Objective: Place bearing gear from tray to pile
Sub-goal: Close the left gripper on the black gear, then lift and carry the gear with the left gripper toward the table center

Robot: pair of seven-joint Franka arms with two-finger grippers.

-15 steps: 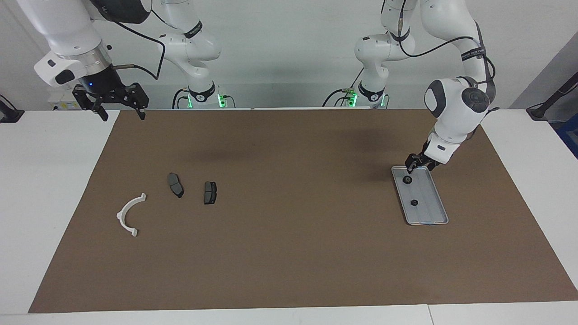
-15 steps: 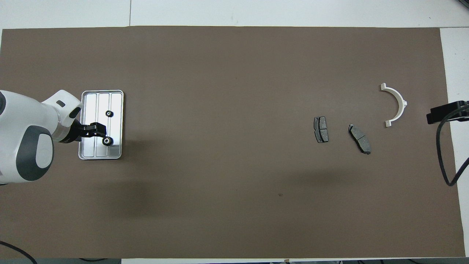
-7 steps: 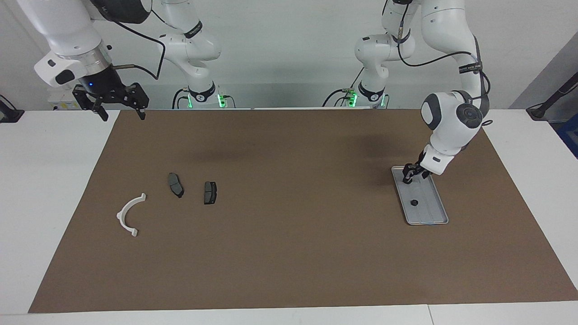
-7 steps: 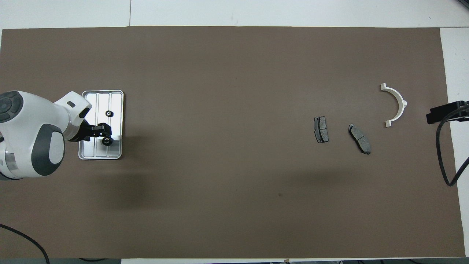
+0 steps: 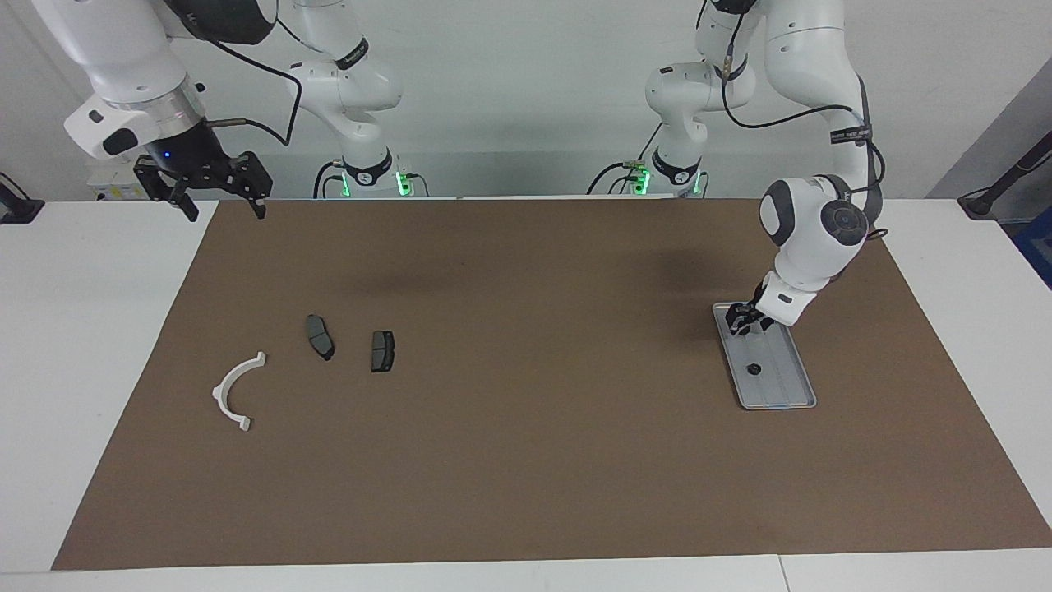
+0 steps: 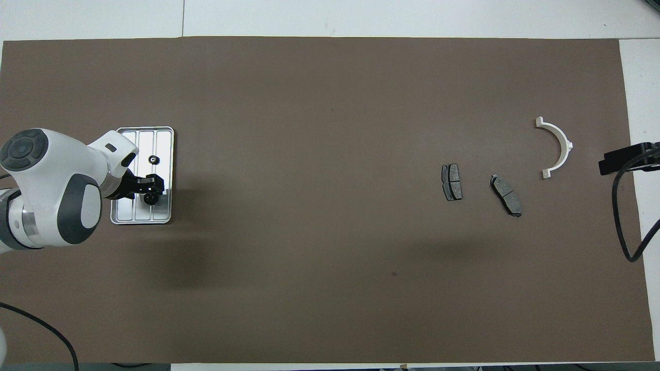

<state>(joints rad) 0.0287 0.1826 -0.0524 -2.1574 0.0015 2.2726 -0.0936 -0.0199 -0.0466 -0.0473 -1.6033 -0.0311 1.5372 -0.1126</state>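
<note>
The silver tray [image 5: 782, 388] lies toward the left arm's end of the brown mat; it also shows in the overhead view [image 6: 128, 210]. Two small black bearing gears are on it. My left gripper [image 5: 741, 323] is down at the gear nearer to the robots [image 6: 150, 198], which it hides in the facing view. The second gear [image 5: 751, 369] lies free farther along the tray. The pile lies toward the right arm's end: a white half-ring bracket [image 5: 220, 391] and two dark brake pads [image 5: 320, 336] [image 5: 382, 351]. My right gripper [image 5: 220, 209] waits open, raised over the middle of the mat's short edge.
The brown mat [image 5: 526, 444] covers most of the white table. The right arm's cable [image 6: 619, 216] hangs over the mat's edge near the bracket [image 6: 567, 146]. The left arm's large wrist [image 6: 51, 201] overhangs the mat beside the tray.
My left gripper has come down onto the gear nearer to the robots, and its wrist has swung over. The gears, the pile and the right arm have not moved.
</note>
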